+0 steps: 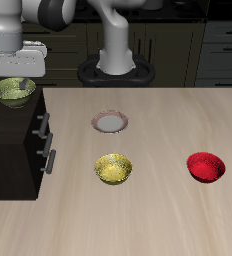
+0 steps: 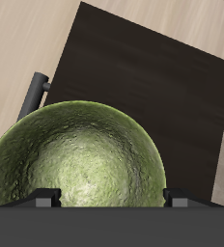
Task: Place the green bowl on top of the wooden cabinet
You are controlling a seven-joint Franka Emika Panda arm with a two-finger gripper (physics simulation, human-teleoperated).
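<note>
Wrist view has the fingers (image 2: 104, 198) wide open at the small olive-green speckled bowl's (image 2: 80, 159) rim, the bowl resting on the near-black wooden cabinet's (image 2: 148, 87) flat top, already released.

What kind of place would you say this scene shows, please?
Probably a simulated kitchen-style workspace: dark cupboards with bar handles line the back, and a light wood table carries a red bowl, a yellow bowl and a small plate beside a dark wooden cabinet.

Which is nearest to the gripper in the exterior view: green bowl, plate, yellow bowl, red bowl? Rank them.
From the gripper:
1. Green bowl, right under it, on the wooden cabinet.
2. Plate, mid-table.
3. Yellow bowl, nearer the front edge.
4. Red bowl, far across the table.
</note>
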